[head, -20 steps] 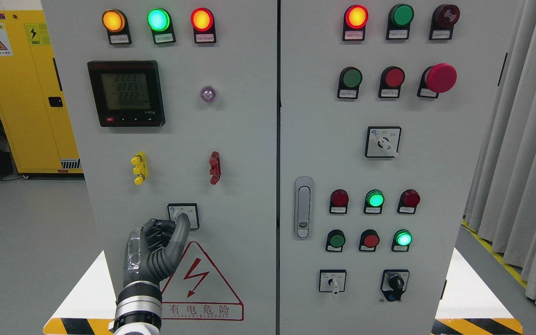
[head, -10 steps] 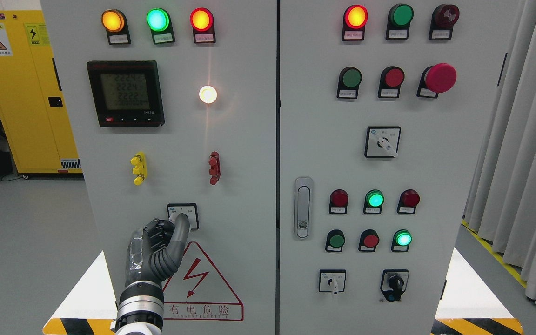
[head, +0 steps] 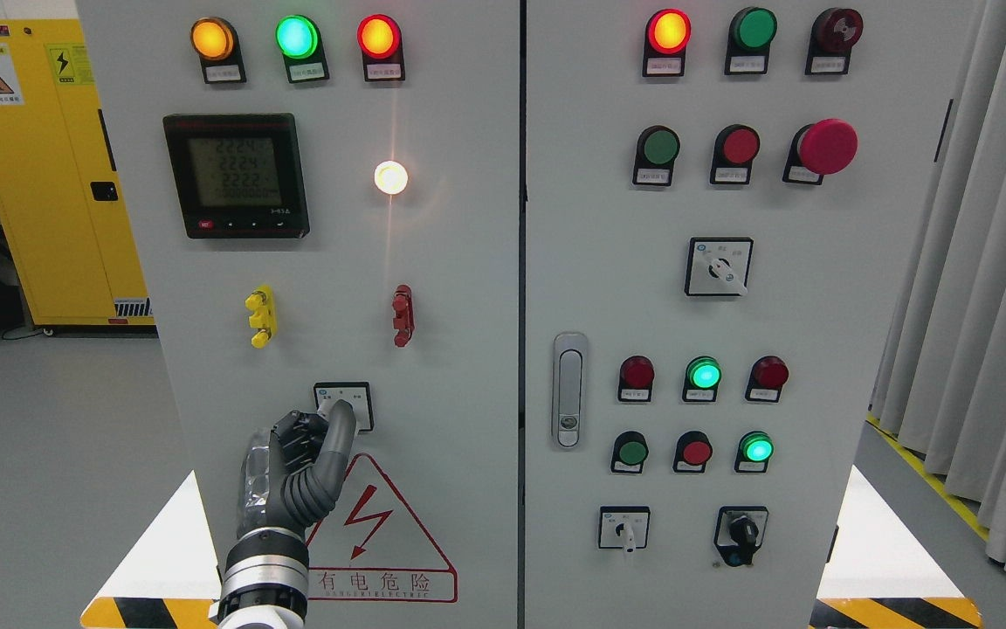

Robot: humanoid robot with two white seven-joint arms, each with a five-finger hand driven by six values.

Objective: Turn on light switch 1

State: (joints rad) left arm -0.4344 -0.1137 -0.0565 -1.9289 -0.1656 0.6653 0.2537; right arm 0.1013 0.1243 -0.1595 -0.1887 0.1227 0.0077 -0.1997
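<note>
The light switch point(head: 343, 405) is a small rotary selector in a black-framed plate, low on the left cabinet door point(head: 451, 288). My left hand point(head: 328, 419) comes up from the bottom edge and is shut on the switch's knob. Its thumb lies over the knob and the other fingers point(head: 293, 432) are curled beside it, so the knob is mostly hidden. The round lamp point(head: 390, 177) above, to the right of the meter, glows bright white. My right hand is out of view.
The left door carries a digital meter point(head: 235, 175), three lit lamps along the top, a yellow terminal point(head: 261, 315), a red terminal point(head: 403, 314) and a hazard triangle point(head: 378, 533). The right door has buttons, selectors and a handle point(head: 568, 389). A yellow cabinet point(head: 40, 175) stands at the left, curtains point(head: 983, 288) at the right.
The round lamp beside the meter went from dark to lit one second ago and stays lit. My left hand stayed in place on the switch knob.
</note>
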